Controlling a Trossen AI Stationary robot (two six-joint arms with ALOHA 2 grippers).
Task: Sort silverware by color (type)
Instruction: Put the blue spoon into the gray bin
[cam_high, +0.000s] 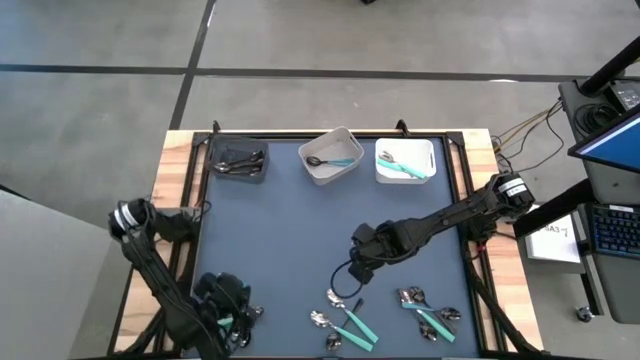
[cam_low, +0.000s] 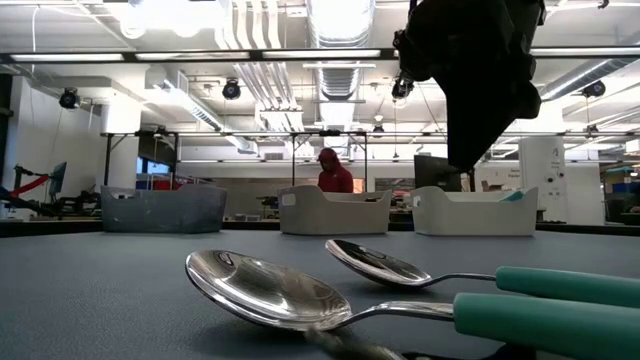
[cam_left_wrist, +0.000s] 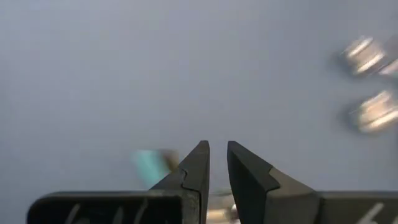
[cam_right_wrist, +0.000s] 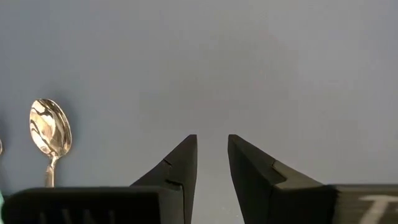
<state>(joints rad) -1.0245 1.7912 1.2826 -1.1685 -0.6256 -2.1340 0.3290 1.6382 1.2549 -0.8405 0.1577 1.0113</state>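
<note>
3 bins (cam_high: 331, 155) line the counter's (cam_high: 280, 230) far edge, each holding utensils. Loose spoons (cam_high: 345, 320) lie scattered along the near edge, right of centre.

The spoon bowls (cam_low: 270, 288) are looking like shiny metal, smooth as a mirror (the ceiling lights are showing in them). Some of their handles (cam_low: 545, 318) are looking like smooth teal plastic with a soft shine. The table mat (cam_high: 290, 240) is lying flat, dark blue-grey and matt. The table's edge (cam_high: 175, 150) is showing pale bare wood. The two white bins (cam_high: 332, 155) at the far side are looking like smooth plastic, and the dark grey bin (cam_high: 240, 162) is looking dull.
</note>
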